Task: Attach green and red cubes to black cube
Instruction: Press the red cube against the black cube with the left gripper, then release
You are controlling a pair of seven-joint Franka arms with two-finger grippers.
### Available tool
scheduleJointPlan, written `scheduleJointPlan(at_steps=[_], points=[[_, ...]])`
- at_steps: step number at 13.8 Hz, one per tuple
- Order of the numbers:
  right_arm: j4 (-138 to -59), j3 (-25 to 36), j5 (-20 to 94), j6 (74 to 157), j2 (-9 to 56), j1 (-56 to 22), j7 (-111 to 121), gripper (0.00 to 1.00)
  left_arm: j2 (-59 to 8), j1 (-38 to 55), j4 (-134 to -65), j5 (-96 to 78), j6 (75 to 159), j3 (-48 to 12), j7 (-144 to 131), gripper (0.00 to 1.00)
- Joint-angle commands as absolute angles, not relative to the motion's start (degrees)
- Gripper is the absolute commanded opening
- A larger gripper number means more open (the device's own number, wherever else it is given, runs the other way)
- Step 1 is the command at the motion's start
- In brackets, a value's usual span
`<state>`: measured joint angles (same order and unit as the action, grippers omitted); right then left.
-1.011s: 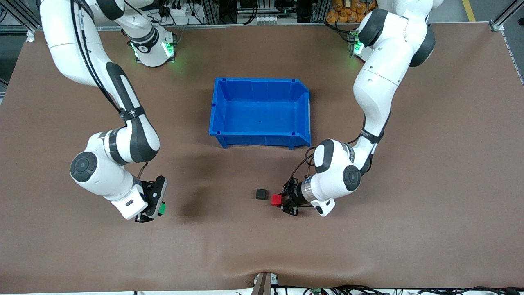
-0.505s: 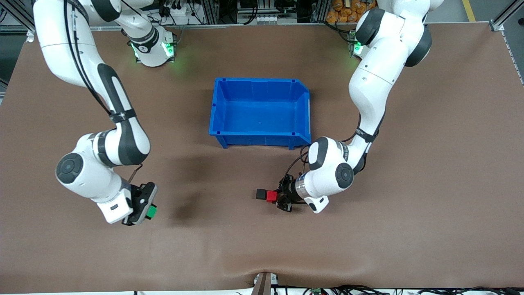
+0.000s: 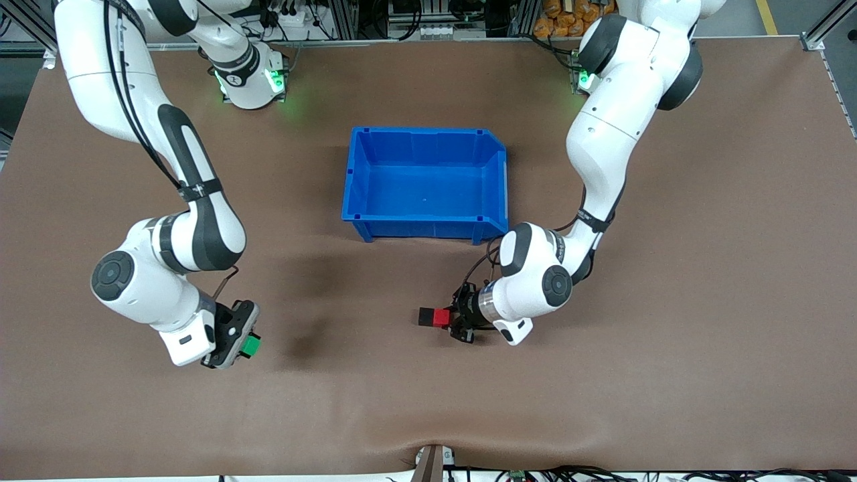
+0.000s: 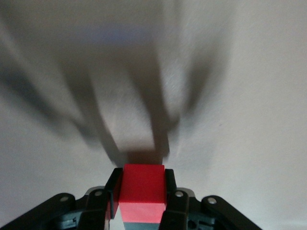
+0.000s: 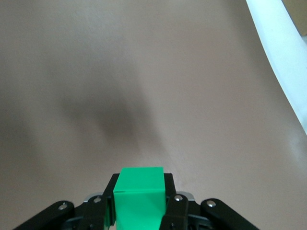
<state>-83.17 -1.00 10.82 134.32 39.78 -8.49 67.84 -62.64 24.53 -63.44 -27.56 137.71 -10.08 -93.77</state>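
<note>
The black cube sits on the brown table, nearer the front camera than the blue bin. My left gripper is shut on the red cube and holds it low against the side of the black cube that faces the left arm's end of the table; the two touch. In the left wrist view the red cube sits between the fingers. My right gripper is shut on the green cube, well above the table toward the right arm's end. The green cube fills the jaws in the right wrist view.
The blue bin stands open at the table's middle, farther from the front camera than the cubes. Bare brown table lies between the two grippers.
My left gripper has carried the red cube over to the black cube until they touch. My right arm shifted toward its end of the table with the green cube and is still moving.
</note>
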Motion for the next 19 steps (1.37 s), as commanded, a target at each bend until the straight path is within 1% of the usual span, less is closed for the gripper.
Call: scheduleJointPlan(at_steps=[1, 3, 4, 5, 6, 7, 11, 13, 15, 16, 19], points=[[-82.09, -1.14, 14.75, 133.16, 40.78, -9.92, 67.06, 0.00, -63.11, 25.84, -62.49, -28.39, 137.72, -9.14, -95.62, 0.00], [-82.09, -1.14, 18.52, 130.88, 41.22, -12.38, 66.71, 0.00, -62.84, 25.84, -62.49, -28.39, 137.73, -9.14, -97.46, 0.01], [-82.18, -1.14, 20.37, 130.87, 41.48, -13.87, 65.75, 0.00, -62.75, 25.40, -62.49, -28.48, 137.72, -9.14, -98.25, 0.33], [-82.09, -1.14, 20.91, 130.87, 41.92, -15.28, 64.00, 0.00, -62.75, 25.31, -62.49, -28.48, 137.72, -9.14, -98.44, 0.77], [-82.00, -1.06, 20.57, 130.96, 42.53, -16.95, 61.11, 0.00, -62.75, 24.79, -62.49, -28.48, 137.72, -9.14, -98.44, 0.79], [-81.91, -1.05, 20.31, 131.13, 43.24, -18.27, 58.73, 0.00, -62.49, 24.52, -62.49, -28.22, 137.72, -9.14, -98.35, 1.00], [-78.50, -0.88, 20.21, 131.40, 46.57, -21.61, 55.29, 0.00, -60.82, 24.00, -62.40, -27.69, 135.98, -9.05, -98.26, 1.00], [-74.11, -0.53, 19.87, 131.57, 49.38, -23.63, 55.11, 0.00, -59.33, 21.37, -62.40, -26.99, 131.95, -8.35, -97.65, 1.00], [-69.28, -0.53, 17.77, 131.66, 52.45, -25.39, 55.11, 0.00, -57.40, 19.08, -62.40, -21.39, 126.59, -8.44, -97.56, 1.00], [-68.04, -0.53, 17.14, 131.66, 53.17, -26.36, 55.11, 0.00, -56.52, 17.85, -62.32, -18.83, 123.52, -8.52, -97.56, 1.00], [-67.76, 0.96, 13.73, 131.49, 53.44, -29.25, 55.02, 0.00, -53.62, 15.04, -62.14, -15.03, 117.27, -8.53, -94.24, 1.00]])
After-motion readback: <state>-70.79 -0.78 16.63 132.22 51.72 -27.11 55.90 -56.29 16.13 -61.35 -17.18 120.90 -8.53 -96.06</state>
